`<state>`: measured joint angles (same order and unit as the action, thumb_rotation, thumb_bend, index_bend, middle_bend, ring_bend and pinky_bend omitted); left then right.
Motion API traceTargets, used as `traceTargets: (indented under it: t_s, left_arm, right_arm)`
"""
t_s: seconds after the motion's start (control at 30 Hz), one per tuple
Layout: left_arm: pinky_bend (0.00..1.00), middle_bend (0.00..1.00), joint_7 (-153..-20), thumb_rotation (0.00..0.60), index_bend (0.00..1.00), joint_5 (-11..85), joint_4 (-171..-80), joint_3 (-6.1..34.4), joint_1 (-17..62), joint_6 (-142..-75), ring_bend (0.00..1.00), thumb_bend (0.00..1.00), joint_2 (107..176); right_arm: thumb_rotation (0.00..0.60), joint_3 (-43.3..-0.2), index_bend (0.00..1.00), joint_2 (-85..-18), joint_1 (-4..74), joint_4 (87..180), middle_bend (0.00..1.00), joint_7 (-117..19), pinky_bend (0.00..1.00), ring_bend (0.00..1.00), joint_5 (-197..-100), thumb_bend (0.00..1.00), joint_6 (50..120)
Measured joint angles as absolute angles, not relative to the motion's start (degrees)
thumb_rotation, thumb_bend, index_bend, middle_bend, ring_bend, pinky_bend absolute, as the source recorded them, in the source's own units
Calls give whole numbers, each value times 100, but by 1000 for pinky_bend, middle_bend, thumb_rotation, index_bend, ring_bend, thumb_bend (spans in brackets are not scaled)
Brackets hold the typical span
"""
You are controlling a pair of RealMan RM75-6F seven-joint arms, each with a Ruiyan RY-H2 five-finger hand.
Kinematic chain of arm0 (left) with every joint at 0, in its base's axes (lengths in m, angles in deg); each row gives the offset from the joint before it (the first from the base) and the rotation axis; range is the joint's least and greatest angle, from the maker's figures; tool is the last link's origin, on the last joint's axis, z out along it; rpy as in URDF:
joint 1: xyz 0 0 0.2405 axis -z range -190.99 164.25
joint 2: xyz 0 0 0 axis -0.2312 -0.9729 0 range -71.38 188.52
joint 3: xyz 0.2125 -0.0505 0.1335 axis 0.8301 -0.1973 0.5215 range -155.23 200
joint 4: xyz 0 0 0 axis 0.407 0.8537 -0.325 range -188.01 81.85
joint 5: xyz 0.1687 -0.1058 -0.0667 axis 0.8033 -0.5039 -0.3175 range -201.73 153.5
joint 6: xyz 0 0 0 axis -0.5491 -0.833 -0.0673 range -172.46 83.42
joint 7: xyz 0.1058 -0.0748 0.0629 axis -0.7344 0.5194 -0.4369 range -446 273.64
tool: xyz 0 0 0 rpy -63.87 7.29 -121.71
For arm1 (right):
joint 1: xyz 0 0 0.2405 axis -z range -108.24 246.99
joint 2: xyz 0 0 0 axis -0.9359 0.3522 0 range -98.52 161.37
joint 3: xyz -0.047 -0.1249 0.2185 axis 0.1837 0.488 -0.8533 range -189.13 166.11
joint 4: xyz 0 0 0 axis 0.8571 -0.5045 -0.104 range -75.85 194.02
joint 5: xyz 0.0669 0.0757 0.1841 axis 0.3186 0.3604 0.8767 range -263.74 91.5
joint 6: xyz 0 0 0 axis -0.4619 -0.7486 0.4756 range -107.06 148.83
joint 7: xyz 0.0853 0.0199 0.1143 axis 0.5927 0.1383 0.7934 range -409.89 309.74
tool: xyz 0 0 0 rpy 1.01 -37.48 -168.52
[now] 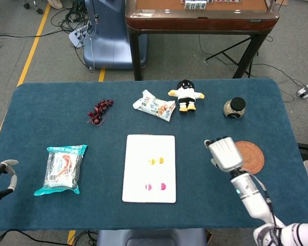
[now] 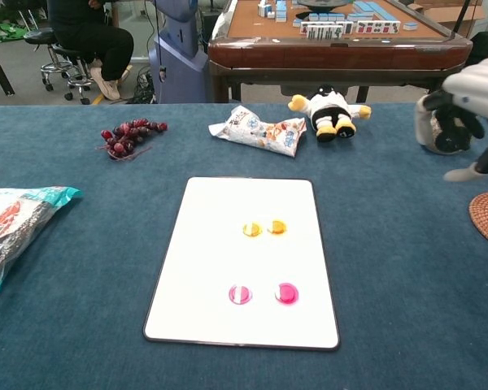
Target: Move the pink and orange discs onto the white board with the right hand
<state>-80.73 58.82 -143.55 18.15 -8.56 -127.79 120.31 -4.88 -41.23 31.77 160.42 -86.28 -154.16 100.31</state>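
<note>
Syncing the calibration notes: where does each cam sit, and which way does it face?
Head view: high above the near table edge, looking steeply down on the whole table; shows the right hand with its forearm, and the left hand at the frame's left edge.
Chest view: low at the near edge, looking forward across the tabletop; only the right hand shows.
Shared: white board with the discs, and the right hand.
</note>
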Motion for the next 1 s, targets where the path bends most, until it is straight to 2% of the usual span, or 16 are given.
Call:
traceTargets:
  t_s: [0.27,0.47,0.67,0.83,1.0]
  left_arm:
    - [593,522,-8183,600,360,6130,-14408,1891,-857,-12927,422,488,12086]
    - [593,522,-8391,600,348,6225,-14470,1969,-857,-12935,421,487,12081]
    - [593,522,-8530,600,348,6304,-14517,2005,-844,-12959,422,488,12135]
    - [593,522,-8619,600,348,6368,-14505,2039,-814,-12940,422,487,12222]
    - [593,522,-8653,600,349,6346,-14452,2058,-765,-12829,422,488,12298]
  right_arm:
    - [600,-199,458,-3686,4336,16224,556,-8197,414,478,-15972,124,11167]
    - [600,-176,458,-3649,5191,15966,555,-7606,414,478,-16037,124,11735]
    - [600,-345,458,-3647,5796,15508,536,-6980,414,462,-15821,124,11928]
    - [600,-547,458,-3475,5963,15486,529,-6680,414,457,-15769,125,11954]
    - [600,-726,458,-3328,6071,15449,529,-6376,414,456,-15768,125,11684]
